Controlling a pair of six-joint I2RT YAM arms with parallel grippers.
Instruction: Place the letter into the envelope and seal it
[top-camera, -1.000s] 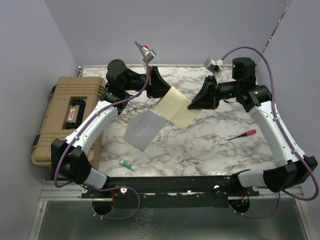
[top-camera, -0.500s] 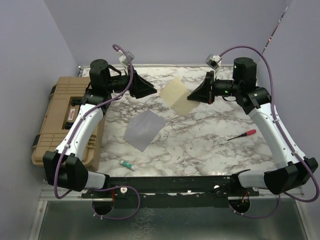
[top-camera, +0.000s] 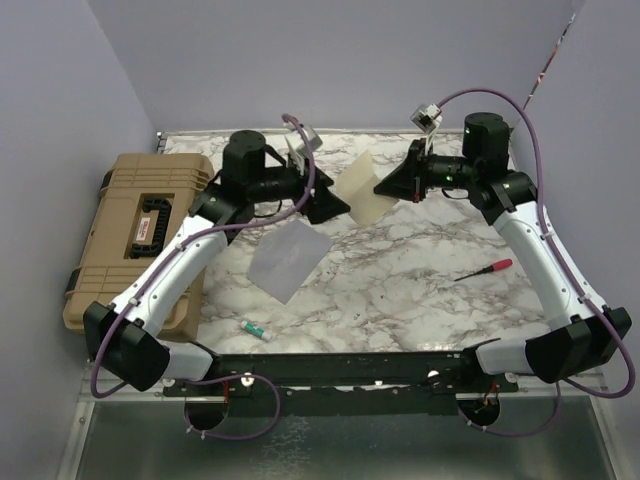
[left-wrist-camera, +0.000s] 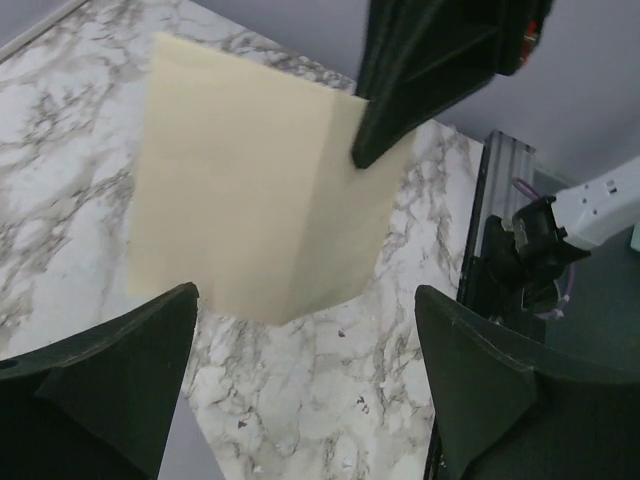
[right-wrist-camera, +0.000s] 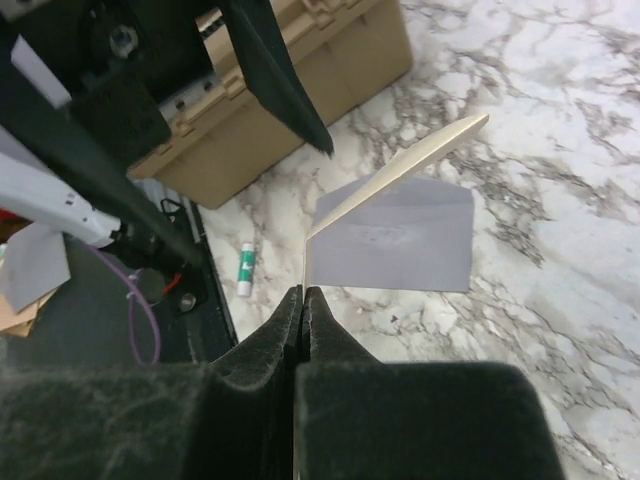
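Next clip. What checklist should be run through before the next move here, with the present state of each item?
1. Right gripper shut on the letter: ok.
2. Letter held in the air, off the table: ok.
3. Left gripper open, not closed on the letter: ok.
4. Envelope lying flat on the table, nothing on it: ok.
5. Envelope flap open for insertion: cannot tell.
6. Letter flat: not ok, it is bent along a crease.
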